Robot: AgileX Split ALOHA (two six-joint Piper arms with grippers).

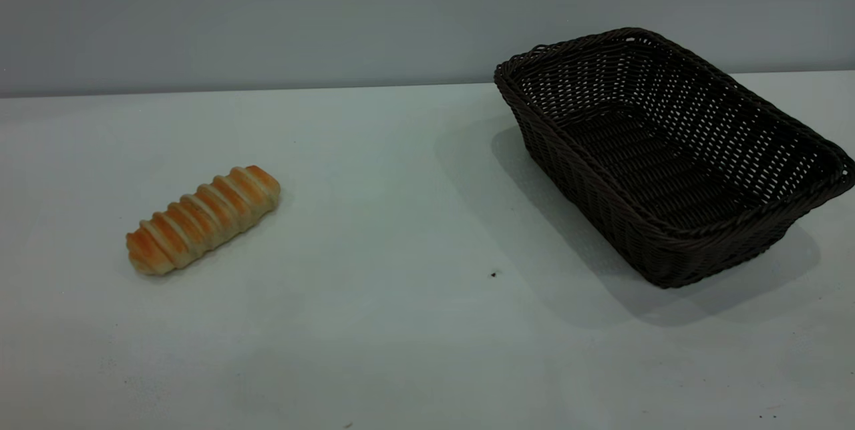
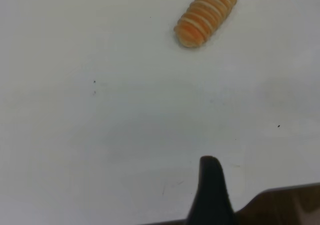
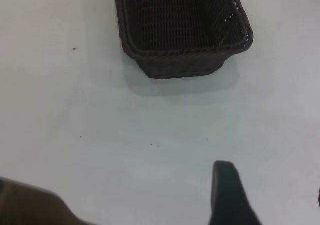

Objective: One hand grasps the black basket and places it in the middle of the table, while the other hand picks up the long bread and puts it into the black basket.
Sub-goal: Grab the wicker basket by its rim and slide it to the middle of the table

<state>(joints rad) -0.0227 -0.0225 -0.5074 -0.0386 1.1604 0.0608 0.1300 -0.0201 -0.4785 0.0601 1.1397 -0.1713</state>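
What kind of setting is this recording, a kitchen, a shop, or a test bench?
Most likely a bare lab test bench: a broad plain white table against a blank grey wall, holding only a dark woven wicker basket and a small golden ridged bread roll. No kitchen or shop fittings show.

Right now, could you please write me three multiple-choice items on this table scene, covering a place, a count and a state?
1. Where does the long bread lie in the exterior view?
A. left on the table
B. inside the basket
C. on the basket's rim

2. How many bread rolls are visible?
A. three
B. two
C. one

3. What is the state of the black basket?
A. overturned
B. upright and empty
C. held in a gripper

Answers: 1 A, the bread rests on the table far left of the basket; 2 C, only one roll shows; 3 B, its woven floor is bare and nothing grips it.
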